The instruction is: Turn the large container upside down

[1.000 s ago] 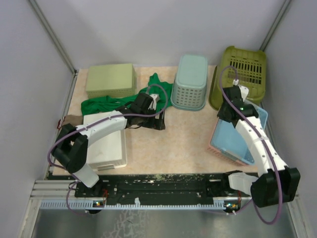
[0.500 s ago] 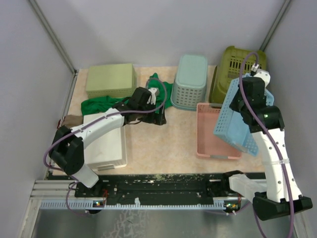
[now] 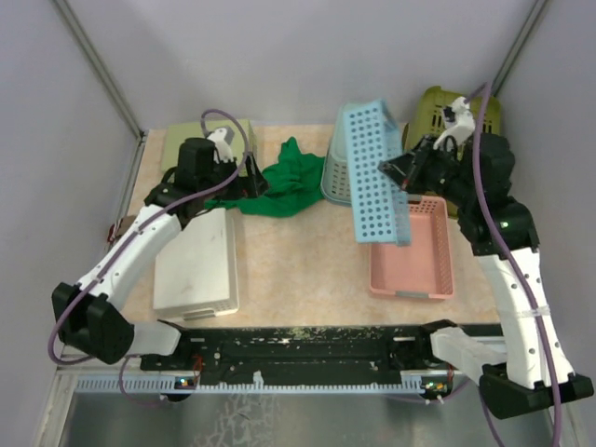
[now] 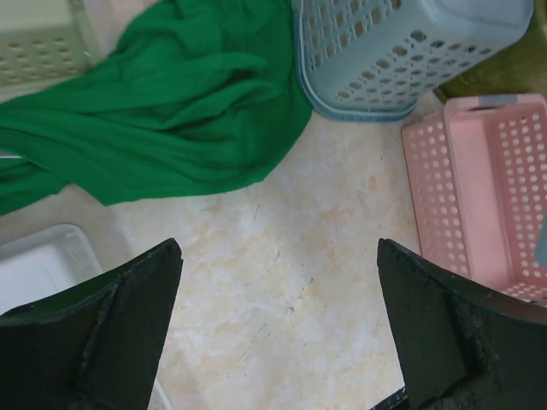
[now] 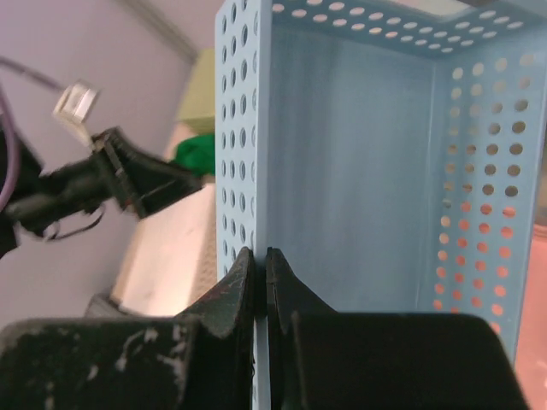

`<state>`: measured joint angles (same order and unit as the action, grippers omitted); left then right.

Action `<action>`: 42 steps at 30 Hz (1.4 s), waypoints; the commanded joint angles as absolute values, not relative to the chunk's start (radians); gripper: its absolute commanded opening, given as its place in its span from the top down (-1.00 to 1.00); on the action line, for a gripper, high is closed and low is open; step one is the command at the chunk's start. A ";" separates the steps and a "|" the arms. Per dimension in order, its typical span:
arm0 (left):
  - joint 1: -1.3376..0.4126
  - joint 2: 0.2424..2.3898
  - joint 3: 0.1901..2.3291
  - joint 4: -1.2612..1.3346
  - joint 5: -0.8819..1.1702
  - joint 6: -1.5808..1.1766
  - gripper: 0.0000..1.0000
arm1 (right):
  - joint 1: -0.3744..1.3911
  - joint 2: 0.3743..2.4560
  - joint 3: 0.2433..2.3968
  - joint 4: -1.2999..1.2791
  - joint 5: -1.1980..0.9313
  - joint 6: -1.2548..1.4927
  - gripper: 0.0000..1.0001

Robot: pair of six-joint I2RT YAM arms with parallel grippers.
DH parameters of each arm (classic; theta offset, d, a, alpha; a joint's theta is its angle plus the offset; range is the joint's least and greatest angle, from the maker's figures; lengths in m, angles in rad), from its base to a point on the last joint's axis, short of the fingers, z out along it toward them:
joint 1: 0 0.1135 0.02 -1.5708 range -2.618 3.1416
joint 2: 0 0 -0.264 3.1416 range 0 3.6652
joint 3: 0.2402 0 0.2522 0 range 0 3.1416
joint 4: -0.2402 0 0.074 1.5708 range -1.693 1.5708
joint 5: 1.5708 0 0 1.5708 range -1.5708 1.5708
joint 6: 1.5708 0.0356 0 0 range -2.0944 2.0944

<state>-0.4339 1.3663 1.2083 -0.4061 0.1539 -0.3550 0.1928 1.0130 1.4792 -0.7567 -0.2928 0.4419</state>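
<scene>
Rearward, large container (image 3: pixel 433 104) is held above beige tabletop (image 3: pixel 298 261).

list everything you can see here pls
tub: 1, olive, back right corner, partly behind the right arm
basket: 1, pale teal, back centre
blue tray: 1, light blue, lifted on edge over the pink tray
pink tray: 1, pink, right of centre
cloth: 1, green, back, left of the basket
green tray: 1, light green, back left
white box: 1, white, front left
left pincer: 1, black, open, near the cloth
right pincer: 1, black, shut on the blue tray's wall
</scene>
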 commanded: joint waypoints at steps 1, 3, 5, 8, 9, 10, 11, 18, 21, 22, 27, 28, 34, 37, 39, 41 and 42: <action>-0.376 1.296 1.244 -0.441 0.144 -0.372 -1.00 | 0.343 1.006 1.385 -0.352 -0.545 0.630 1.00; -0.349 1.276 1.243 -0.451 0.128 -0.388 -1.00 | 0.458 1.033 1.370 -0.288 -0.505 0.651 1.00; -0.324 1.261 1.241 -0.461 0.104 -0.407 -1.00 | 0.535 1.071 1.354 -0.242 -0.487 0.667 1.00; -0.290 1.239 1.241 -0.488 0.033 -0.448 -1.00 | 0.560 1.112 1.265 -0.129 -0.506 0.762 1.00; -0.280 1.231 1.240 -0.497 0.009 -0.462 -1.00 | 0.561 1.120 1.227 -0.080 -0.518 0.801 1.00; -0.269 1.225 1.240 -0.508 -0.011 -0.474 -1.00 | 0.561 1.127 1.191 -0.035 -0.524 0.838 1.00; -0.258 1.218 1.239 -0.518 -0.027 -0.483 -1.00 | 0.561 1.134 1.152 0.011 -0.533 0.871 1.00; -0.215 1.169 1.218 -0.514 -0.062 -0.509 -1.00 | 0.590 1.199 0.995 0.225 -0.555 1.022 1.00; -0.213 1.162 1.211 -0.507 -0.070 -0.517 -1.00 | 0.616 1.240 0.966 0.295 -0.557 1.075 1.00; -0.213 1.159 1.208 -0.503 -0.071 -0.521 -1.00 | 0.627 1.258 0.961 0.324 -0.560 1.098 1.00; -0.213 1.148 1.189 -0.480 -0.073 -0.539 -1.00 | 0.662 1.355 0.914 0.529 -0.565 1.265 1.00; -0.213 1.148 1.189 -0.479 -0.074 -0.540 -1.00 | 0.663 1.374 0.890 0.577 -0.564 1.309 1.00; -0.212 1.154 1.182 -0.477 -0.063 -0.529 -1.00 | 0.661 1.475 0.755 0.814 -0.562 1.490 1.00; -0.212 1.159 1.175 -0.474 -0.048 -0.526 -1.00 | 0.658 1.472 0.687 0.824 -0.543 1.510 1.00; -0.212 1.163 1.170 -0.471 -0.037 -0.524 -1.00 | 0.648 1.453 0.639 0.813 -0.523 1.510 1.00; -0.212 1.166 1.159 -0.464 -0.022 -0.521 -1.00 | 0.631 1.428 0.591 0.791 -0.503 1.502 1.00; -0.212 1.169 1.157 -0.461 -0.016 -0.521 -1.00 | 0.620 1.413 0.566 0.774 -0.496 1.497 1.00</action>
<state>-0.2176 1.1702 1.1744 -0.4931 -0.0490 -0.5270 0.6468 1.4750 0.6407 0.7391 -0.5365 1.4693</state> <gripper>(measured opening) 0.998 0.029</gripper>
